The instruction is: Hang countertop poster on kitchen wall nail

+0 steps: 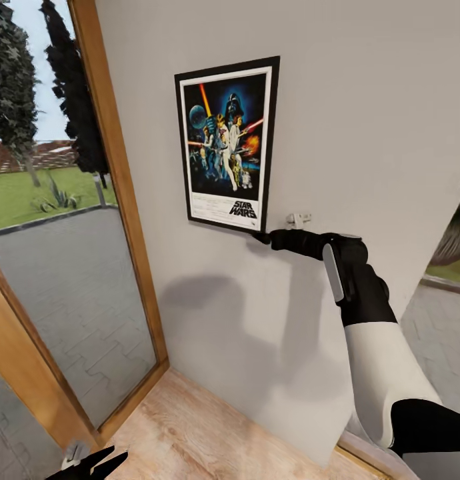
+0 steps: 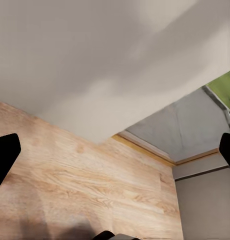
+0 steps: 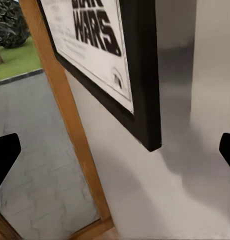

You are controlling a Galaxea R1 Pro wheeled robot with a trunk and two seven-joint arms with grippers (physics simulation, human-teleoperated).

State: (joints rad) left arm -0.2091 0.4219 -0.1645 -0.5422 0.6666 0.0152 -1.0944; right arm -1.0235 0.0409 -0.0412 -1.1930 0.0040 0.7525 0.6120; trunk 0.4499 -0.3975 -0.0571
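Observation:
The Star Wars poster [image 1: 227, 143] lies flat against the pale wall [image 1: 370, 100], upright, with its logo at the bottom. My right gripper [image 1: 262, 237] reaches in from the right, its tip at the poster's lower right corner. In the right wrist view the poster [image 3: 95, 40] and its black corner sit ahead of the gripper [image 3: 115, 155], whose fingers [image 3: 5, 155] are spread wide with nothing held. A small pale part of my right gripper sticks out just right of that corner. My left gripper [image 1: 97, 461] hangs low and open [image 2: 115, 155] over the floor. The countertop is out of view.
A wood-framed glass door [image 1: 120, 200] stands just left of the poster, with paving and lawn outside. Light wooden floor [image 1: 210, 433] runs along the wall's foot. Another glazed opening [image 1: 450, 313] lies at the right, past my right arm.

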